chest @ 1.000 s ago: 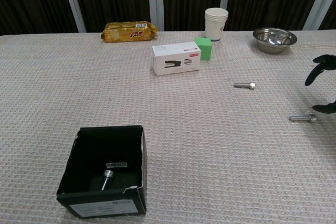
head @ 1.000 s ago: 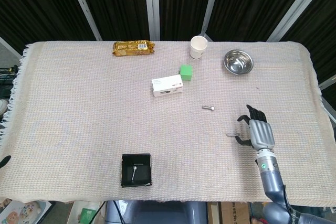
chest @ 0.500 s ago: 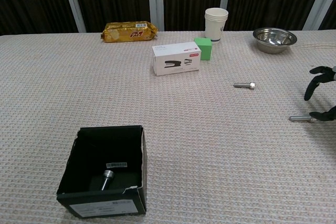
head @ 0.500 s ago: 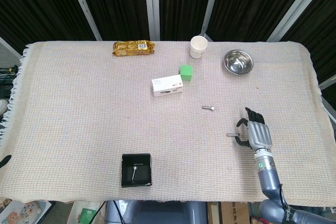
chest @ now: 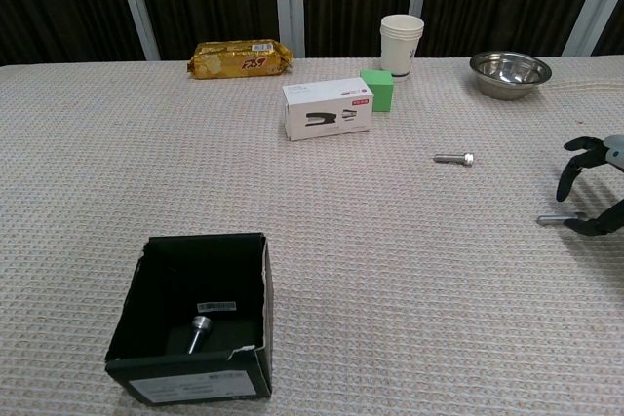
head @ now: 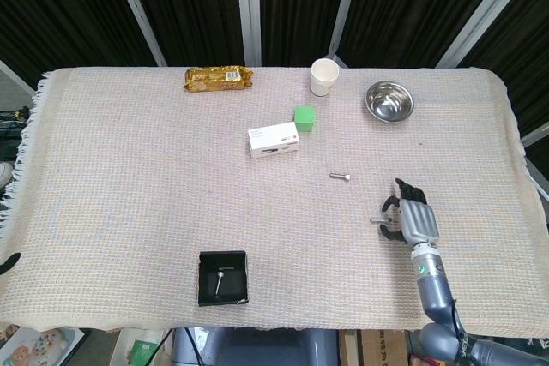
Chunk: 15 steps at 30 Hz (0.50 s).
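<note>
Even, diffuse overhead light, sharp focus
Only faint shadows are cast on the cloth; glare is seen in the steel bowl

A robot test lab: a cloth-covered table before black curtains at 12 o'clock, strewn with unrelated props.

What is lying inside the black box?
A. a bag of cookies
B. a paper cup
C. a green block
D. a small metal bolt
D. A small metal bolt lies on the floor of the black box, while the green block, paper cup and cookie bag sit out on the cloth farther back.
</note>
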Motion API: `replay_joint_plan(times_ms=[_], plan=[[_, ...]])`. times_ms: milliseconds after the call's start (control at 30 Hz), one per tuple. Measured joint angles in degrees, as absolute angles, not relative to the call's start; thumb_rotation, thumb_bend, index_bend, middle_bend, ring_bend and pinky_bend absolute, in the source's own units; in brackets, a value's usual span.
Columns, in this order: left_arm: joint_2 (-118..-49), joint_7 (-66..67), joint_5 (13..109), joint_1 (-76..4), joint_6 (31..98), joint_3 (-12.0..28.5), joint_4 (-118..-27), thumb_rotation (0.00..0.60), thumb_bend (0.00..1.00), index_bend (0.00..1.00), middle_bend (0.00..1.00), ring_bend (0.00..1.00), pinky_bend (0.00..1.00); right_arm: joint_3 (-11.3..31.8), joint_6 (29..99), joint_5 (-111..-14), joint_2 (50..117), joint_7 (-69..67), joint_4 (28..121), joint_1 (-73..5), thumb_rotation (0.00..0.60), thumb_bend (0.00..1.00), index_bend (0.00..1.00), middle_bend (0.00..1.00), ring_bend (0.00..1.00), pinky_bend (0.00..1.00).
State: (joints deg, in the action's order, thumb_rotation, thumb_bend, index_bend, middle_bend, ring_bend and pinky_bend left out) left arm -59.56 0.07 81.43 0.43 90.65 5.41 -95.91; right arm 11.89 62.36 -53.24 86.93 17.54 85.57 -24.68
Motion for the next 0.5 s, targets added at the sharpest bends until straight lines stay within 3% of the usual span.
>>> replay_joint_plan(times_ms=[500], plan=[[-59.68, 0.22, 81.02, 0.43, 90.71, 5.59, -95.99, 0.6, 0.04, 0.05, 0.01, 0.0, 0.12, 11.65, 61.92, -52.69, 88.39, 17.59, 84.29, -25.29, 0.6, 0.32, 0.54, 0.0, 0.0, 0.0]])
